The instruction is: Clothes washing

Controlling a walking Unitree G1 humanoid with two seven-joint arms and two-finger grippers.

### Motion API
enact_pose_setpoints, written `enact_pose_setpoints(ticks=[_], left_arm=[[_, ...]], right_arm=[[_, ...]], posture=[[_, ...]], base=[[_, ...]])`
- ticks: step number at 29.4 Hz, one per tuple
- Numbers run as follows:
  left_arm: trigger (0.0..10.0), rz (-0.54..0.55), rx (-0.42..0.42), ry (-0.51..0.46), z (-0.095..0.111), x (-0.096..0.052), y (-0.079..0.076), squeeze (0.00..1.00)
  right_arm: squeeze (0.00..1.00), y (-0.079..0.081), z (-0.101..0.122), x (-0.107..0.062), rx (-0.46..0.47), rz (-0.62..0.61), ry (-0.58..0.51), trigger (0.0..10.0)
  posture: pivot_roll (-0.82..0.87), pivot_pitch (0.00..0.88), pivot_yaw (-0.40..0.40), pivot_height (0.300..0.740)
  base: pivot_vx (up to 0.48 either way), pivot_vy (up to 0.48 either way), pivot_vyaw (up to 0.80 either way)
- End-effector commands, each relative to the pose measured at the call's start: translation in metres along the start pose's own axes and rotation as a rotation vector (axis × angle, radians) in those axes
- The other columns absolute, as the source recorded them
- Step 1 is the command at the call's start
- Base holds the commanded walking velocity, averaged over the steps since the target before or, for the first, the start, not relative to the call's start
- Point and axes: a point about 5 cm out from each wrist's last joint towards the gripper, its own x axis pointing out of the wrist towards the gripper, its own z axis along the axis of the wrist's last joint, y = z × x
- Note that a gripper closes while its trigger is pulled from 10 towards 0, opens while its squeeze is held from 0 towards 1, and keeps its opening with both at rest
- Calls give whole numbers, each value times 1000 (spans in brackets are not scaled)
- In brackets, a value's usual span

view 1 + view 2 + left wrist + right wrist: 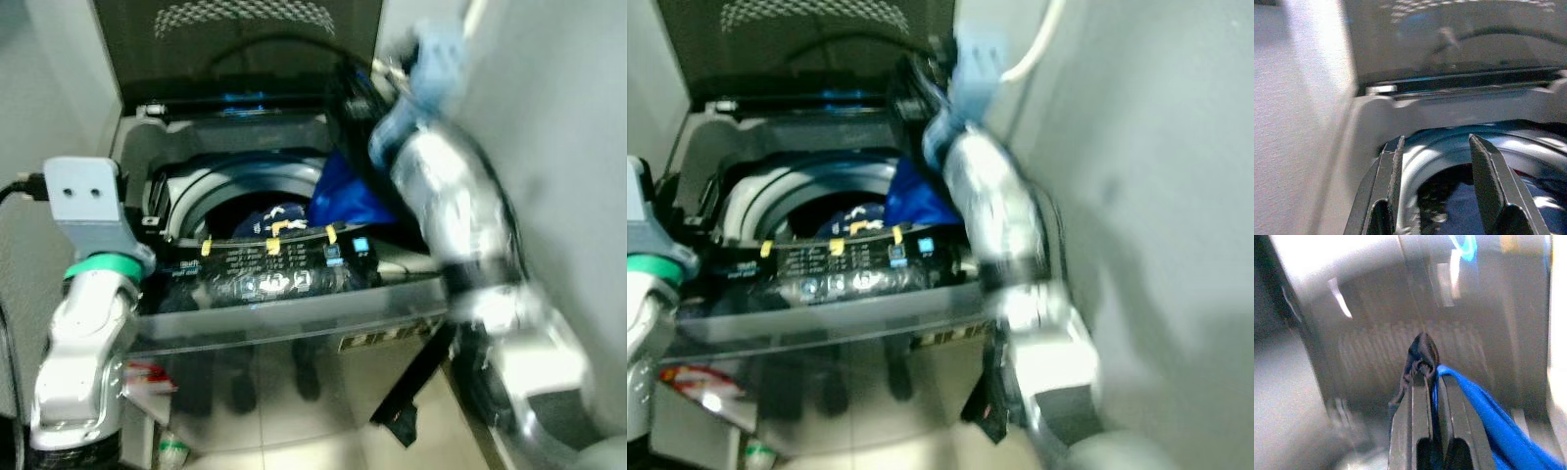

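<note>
Blue and black cloth (1484,406) was pinched tight in the right gripper (1431,369), hanging over the washer (294,284) rim. Left gripper (1435,161) jaws stood apart above the drum's open mouth.

Head stereo pair looks forward and down from in front of the washing machine (294,284), lid up, drum opening (245,201) mid-frame; both eyes share the machine's control panel (838,259), right eye shifted toward the wall beside the machine. Left wrist cam sits close above the machine's rim, facing its raised lid (1449,34) along two spread fingers (1388,186). Right wrist cam very close, blurred, facing the machine's lid, blue and black cloth (1484,416) at its fingers
</note>
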Motion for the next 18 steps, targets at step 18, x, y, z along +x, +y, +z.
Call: enact_pose_setpoints(ticks=[18], left_arm=[[10000, 8, 34, -12, 0, 1, 1, 0]], right_arm=[[0, 31, 101, 24, 412, 171, -284, 10000]], posture=[[156, 0, -5, 740]], base=[[0, 0, 0]])
